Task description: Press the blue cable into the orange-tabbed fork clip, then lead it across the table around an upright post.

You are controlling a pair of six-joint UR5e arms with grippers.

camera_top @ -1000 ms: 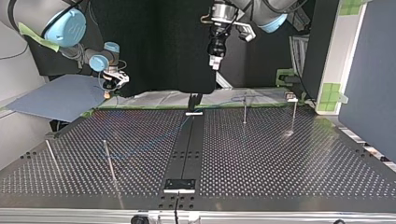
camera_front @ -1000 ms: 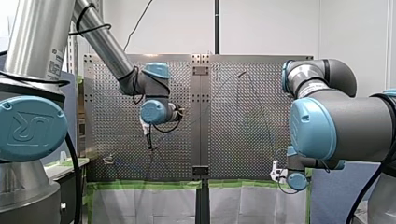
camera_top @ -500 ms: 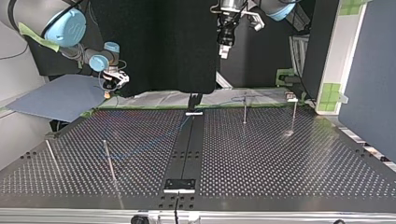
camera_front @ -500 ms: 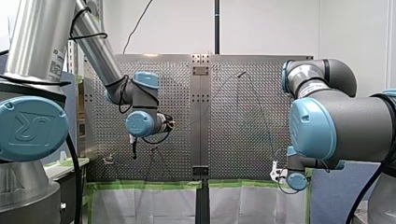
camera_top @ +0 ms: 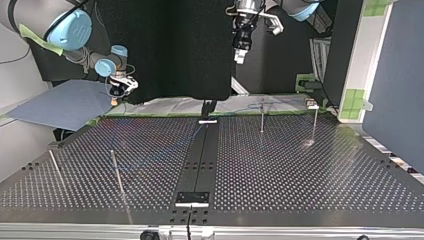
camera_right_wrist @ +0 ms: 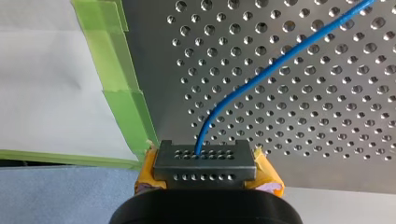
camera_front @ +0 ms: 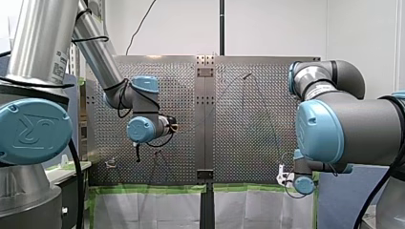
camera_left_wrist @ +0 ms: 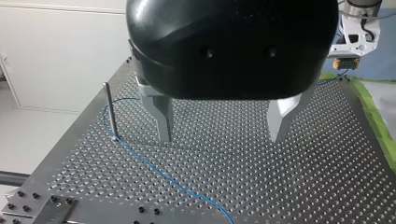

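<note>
In the right wrist view a blue cable [camera_right_wrist: 261, 74] runs out of a grey perforated end block [camera_right_wrist: 205, 161]. My right gripper [camera_right_wrist: 208, 179] is shut on that block with its yellow pads, at the table's taped edge. My left gripper [camera_left_wrist: 220, 139] hangs open and empty above the table, metal fingers [camera_left_wrist: 163, 116] wide apart. Under it the blue cable [camera_left_wrist: 154, 168] lies on the holes and passes an upright post [camera_left_wrist: 110, 112]. In the top view my left gripper [camera_top: 239, 56] is high over the far edge. The small fork clip [camera_top: 312, 105] sits at the far right there.
Upright posts stand at the top view's far right [camera_top: 262, 117] [camera_top: 315, 125], and two more lean at its near left [camera_top: 116, 172]. A black centre strip [camera_top: 200, 155] splits the perforated table. Green tape [camera_right_wrist: 123, 88] lines the edge by my right gripper.
My left arm has swung toward the front view's left and drawn back toward my side of the table, its gripper still open. My right arm has not moved.
</note>
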